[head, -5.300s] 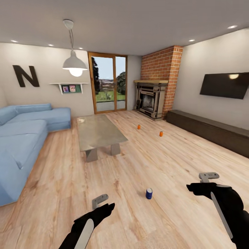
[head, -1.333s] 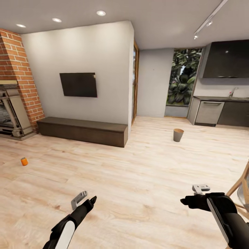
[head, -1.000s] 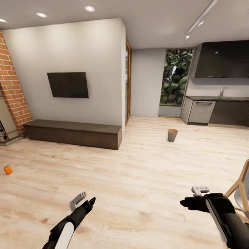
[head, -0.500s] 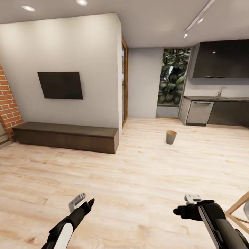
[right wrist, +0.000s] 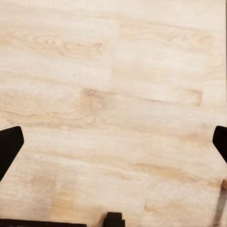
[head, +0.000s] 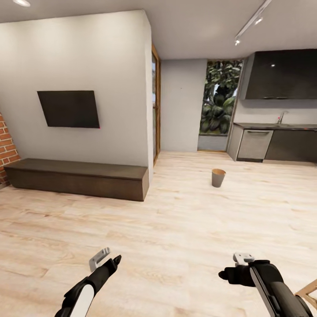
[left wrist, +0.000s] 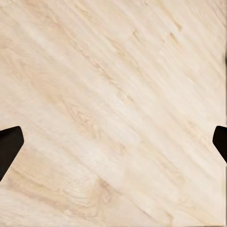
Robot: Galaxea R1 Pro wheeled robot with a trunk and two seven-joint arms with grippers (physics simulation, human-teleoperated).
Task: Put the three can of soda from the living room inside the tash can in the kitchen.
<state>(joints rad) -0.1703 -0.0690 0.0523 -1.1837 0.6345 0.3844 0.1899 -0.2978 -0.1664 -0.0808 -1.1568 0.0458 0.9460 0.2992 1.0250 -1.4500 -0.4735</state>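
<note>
The robot faces an open room with a pale wooden floor [head: 176,229], looking toward the kitchen [head: 277,127] with its dark wall cabinets and grey units at the far right. The trash can [head: 218,178] stands alone on the floor in front of those units, well apart from the robot, open side up and ready to take cans dropped in. No soda can is in sight here. Both arms are carried low and forward. The left hand [left wrist: 113,142] is spread wide, its dark fingertips at the far edges of the left wrist view with bare floor between them, and the right hand [right wrist: 113,142] is spread the same way, so neither carries anything. A long dark bench [head: 79,176] runs under a wall-mounted television [head: 68,108]
</note>
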